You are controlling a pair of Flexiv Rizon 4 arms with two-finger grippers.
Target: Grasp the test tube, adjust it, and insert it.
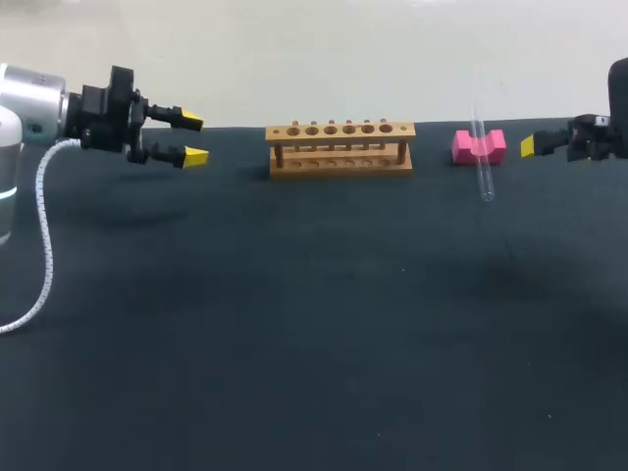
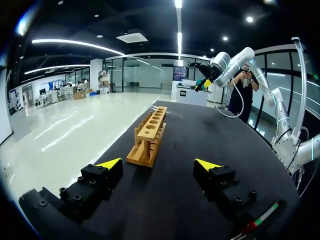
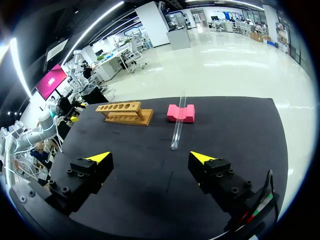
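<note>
The test tube (image 1: 484,182) lies across the notch of a pink block (image 1: 461,147) at the far right of the dark counter (image 1: 294,324), one end pointing away past the block and the other reaching toward the near side. Nothing grips it. To the block's left, apart from it, a wooden rack (image 1: 340,149) with a row of round holes along its top stands upright. The left pincer (image 1: 193,138) hovers left of the rack, well apart from it, with its yellow tips spread and nothing between them. Its own wrist view shows the rack (image 2: 148,134) ahead of the open fingers (image 2: 110,163). The right pincer (image 1: 530,145) hangs just right of the pink block. In its wrist view it is spread wide (image 3: 150,159) and empty, with the tube (image 3: 178,122) ahead of it, leaning on the block (image 3: 172,112), and the rack (image 3: 126,112) beyond to one side.
</note>
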